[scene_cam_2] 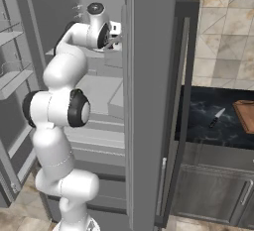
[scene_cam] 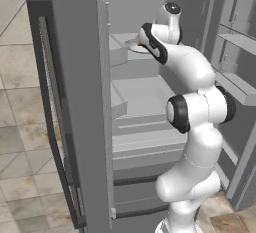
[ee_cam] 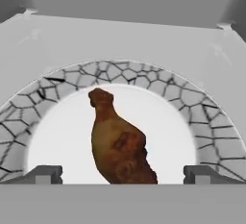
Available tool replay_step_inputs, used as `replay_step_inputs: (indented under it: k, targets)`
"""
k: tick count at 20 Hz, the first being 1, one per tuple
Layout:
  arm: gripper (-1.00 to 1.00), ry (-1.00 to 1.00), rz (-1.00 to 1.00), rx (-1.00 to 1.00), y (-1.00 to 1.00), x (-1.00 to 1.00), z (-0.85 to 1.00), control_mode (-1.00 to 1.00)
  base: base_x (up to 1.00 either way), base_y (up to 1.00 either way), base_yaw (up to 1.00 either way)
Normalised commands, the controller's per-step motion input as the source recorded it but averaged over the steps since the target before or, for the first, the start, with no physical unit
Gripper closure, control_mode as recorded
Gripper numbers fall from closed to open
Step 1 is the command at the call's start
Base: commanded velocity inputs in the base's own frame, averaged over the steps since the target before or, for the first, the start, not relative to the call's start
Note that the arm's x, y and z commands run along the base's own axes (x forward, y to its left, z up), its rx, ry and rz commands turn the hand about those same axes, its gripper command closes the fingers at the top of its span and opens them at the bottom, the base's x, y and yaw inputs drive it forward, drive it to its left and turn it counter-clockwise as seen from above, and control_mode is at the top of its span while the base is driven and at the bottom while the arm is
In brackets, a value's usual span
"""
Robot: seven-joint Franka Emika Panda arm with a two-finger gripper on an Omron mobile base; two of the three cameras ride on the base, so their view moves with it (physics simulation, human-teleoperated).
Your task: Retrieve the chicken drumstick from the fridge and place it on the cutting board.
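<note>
The chicken drumstick (ee_cam: 120, 143) is brown and club-shaped. It lies on a white plate with a grey crackle rim (ee_cam: 207, 118) on a shelf inside the fridge (scene_cam: 145, 94). Its thin end points away from me. My gripper (ee_cam: 124, 175) hovers just over its thick end and is open. One fingertip (ee_cam: 45, 174) stands well to each side of the meat, and neither touches it. The arm reaches into the upper shelf of the fridge. The reddish-brown cutting board (scene_cam_2: 245, 115) lies on the dark counter at the far right.
The open fridge door (scene_cam: 75, 102) with its long dark handle (scene_cam: 47, 117) stands to the arm's left. Door bins (scene_cam: 237, 84) hang to the right. A black-handled knife (scene_cam_2: 217, 117) lies on the dark counter (scene_cam_2: 203, 126) beside the board. Grey shelves and drawers sit below the plate.
</note>
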Motion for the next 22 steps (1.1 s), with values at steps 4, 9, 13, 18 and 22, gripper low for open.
replay_step_inputs:
  k: [4, 9, 13, 18, 22]
  targets:
    - [-1.0, 0.0, 0.0, 0.0, 0.0, 0.35, -0.12, -1.0, 0.0, 0.0, 0.0]
    - [-1.0, 0.03, 0.0, 0.0, 0.0, 0.28, -0.11, -1.0, 0.0, 0.0, 0.0]
    - [-1.0, 0.04, 0.0, 0.0, 0.0, 0.19, -0.09, -1.0, 0.0, 0.0, 0.0]
    - [-1.0, 0.05, 0.0, 0.0, 0.0, 0.1, -0.1, -1.0, 0.0, 0.0, 0.0]
    - [-1.0, 0.07, 0.0, 0.0, 0.0, 0.0, -0.17, -1.0, 0.0, 0.0, 0.0]
